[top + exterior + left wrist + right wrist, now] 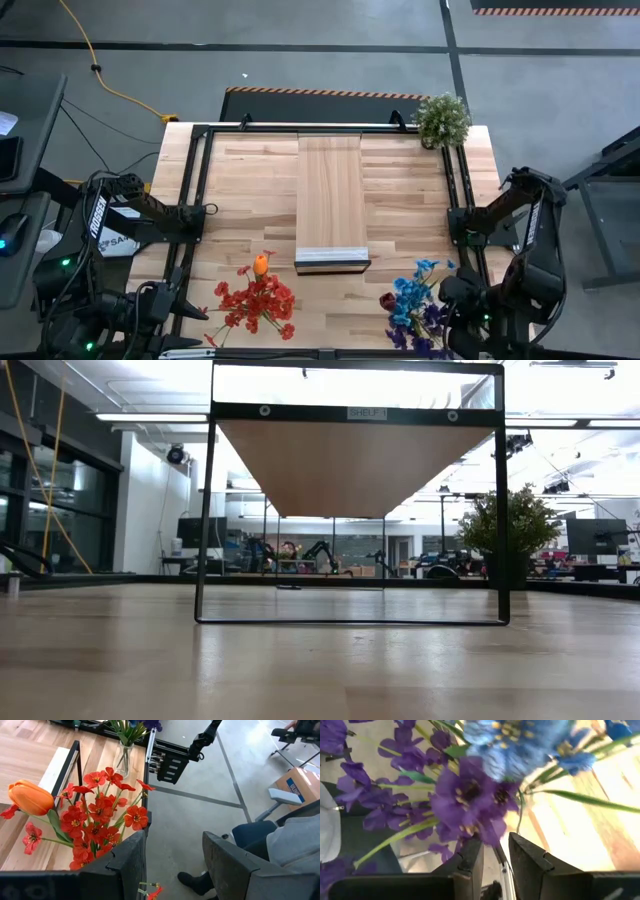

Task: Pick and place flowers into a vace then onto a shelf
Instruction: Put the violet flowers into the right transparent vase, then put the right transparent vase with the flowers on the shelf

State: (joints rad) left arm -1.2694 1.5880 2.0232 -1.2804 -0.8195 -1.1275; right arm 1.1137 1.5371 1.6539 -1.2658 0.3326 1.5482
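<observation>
Purple flowers (470, 800) near right fingers (470, 860), left fingers (131, 860) spread beside red flowers (97, 815), frame label unreadable

A robotics lab: more robot arms (322, 550) on benches behind, taped concrete floor (330, 45)

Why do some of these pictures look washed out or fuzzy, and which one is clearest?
Low view: bright ceiling lights wash out the top, but the shelf's underside shows clearly. Right wrist view: the blue and purple flowers sit so close that they blur. Left wrist view: the red and orange flowers are crisp. High view: evenly lit, clearest overall.
</observation>
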